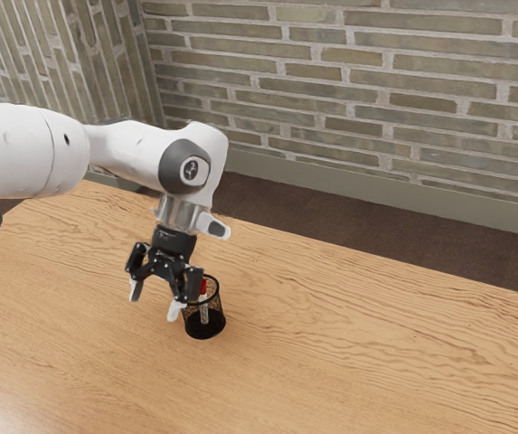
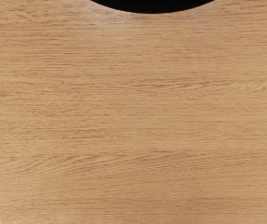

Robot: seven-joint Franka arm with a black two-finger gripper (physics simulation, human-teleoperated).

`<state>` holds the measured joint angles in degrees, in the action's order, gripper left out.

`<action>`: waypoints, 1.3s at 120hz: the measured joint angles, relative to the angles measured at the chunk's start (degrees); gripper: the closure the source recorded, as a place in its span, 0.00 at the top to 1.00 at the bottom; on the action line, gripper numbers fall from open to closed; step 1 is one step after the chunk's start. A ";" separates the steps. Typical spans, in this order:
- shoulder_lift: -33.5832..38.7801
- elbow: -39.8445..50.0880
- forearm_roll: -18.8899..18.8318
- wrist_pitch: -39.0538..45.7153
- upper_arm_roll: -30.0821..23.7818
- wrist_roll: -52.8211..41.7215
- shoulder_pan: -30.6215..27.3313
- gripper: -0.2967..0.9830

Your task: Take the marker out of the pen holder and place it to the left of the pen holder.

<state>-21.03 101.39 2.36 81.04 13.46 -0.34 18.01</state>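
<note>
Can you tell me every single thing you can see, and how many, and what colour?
Pen holder: 1, black, on the table
Marker: 1, red and white, upright inside the pen holder
Table: 1, light brown wood, under the pen holder
Walls: 2, grey-brown brick, behind the table, meeting in a corner
Skirting: grey-green strip, along the bottom of the brick
Floor: 1, dark brown, between table and skirting
My arm: 1, white with dark joints, from the exterior view's left
My hand: 1, black with pale tips, open, beside the pen holder
</note>
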 joint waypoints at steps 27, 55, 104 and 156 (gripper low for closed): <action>-1.49 -3.56 3.96 -0.17 0.00 1.65 -4.17 0.77; -6.74 -12.57 4.67 0.67 -1.63 4.85 -1.78 0.77; -12.57 -19.25 1.47 0.73 -3.30 10.82 -1.56 0.69; -13.13 -20.13 1.10 0.73 -4.72 15.96 -2.60 0.43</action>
<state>-34.16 81.26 3.46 81.77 8.74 15.62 15.41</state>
